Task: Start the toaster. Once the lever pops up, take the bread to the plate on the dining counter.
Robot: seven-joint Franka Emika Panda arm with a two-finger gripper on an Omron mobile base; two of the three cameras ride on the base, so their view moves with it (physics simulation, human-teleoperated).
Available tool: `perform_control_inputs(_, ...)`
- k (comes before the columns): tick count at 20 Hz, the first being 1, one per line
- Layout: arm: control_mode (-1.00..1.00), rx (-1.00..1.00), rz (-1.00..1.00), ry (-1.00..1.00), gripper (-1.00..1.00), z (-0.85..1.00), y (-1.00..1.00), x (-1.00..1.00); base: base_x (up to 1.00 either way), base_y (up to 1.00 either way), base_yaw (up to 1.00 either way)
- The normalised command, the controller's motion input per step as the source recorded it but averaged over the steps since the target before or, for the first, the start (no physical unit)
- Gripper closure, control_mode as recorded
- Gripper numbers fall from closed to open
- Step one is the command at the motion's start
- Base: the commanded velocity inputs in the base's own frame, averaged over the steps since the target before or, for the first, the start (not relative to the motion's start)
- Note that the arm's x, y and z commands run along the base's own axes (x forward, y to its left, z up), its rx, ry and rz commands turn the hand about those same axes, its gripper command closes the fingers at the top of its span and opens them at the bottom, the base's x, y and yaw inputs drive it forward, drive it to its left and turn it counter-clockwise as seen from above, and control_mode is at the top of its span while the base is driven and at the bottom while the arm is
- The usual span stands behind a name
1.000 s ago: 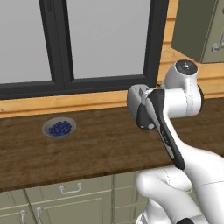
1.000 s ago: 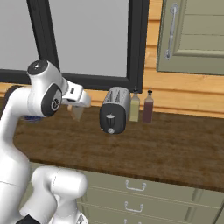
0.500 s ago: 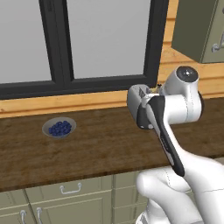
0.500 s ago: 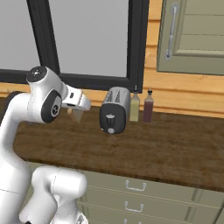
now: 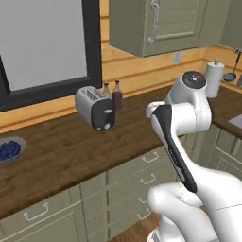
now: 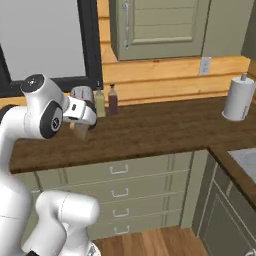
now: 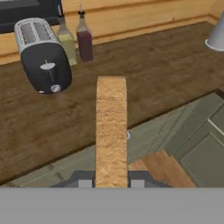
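Bread (image 7: 111,131) clamped edge-on in claw (image 7: 111,180), fingertips visible; toaster (image 7: 43,57) lever too small to read.

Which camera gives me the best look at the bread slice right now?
The hand view: the bread stands edge-on in mid-frame, its base between the end effector fingertips. In the right base view only a small tan piece hangs below the hand, against the counter. The left base view gives no clear sight of it.
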Motion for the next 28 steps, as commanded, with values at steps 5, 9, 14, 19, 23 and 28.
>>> perform_control_inputs(5, 1.0, 0.0, 0.0, 0.0, 1.0, 0.0, 0.0, 0.0, -0.27, 0.03, -0.89)
perform_control_inputs(9, 1.0, 0.0, 0.0, 0.0, 1.0, 0.0, 0.0, 0.0, -0.24, 0.0, -0.93)
perform_control_inputs(14, 1.0, 0.0, 0.0, 0.0, 1.0, 0.0, 0.0, 0.0, -0.16, 0.0, -0.97)
perform_control_inputs(19, 1.0, 0.0, 0.0, 0.0, 1.0, 0.0, 0.0, 0.0, -0.1, -0.08, -0.93)
perform_control_inputs(23, 1.0, 0.0, 0.0, 0.0, 1.0, 0.0, 0.0, 0.0, -0.07, -0.28, -0.87)
perform_control_inputs(28, 1.0, 0.0, 0.0, 0.0, 1.0, 0.0, 0.0, 0.0, -0.04, -0.67, -0.79)
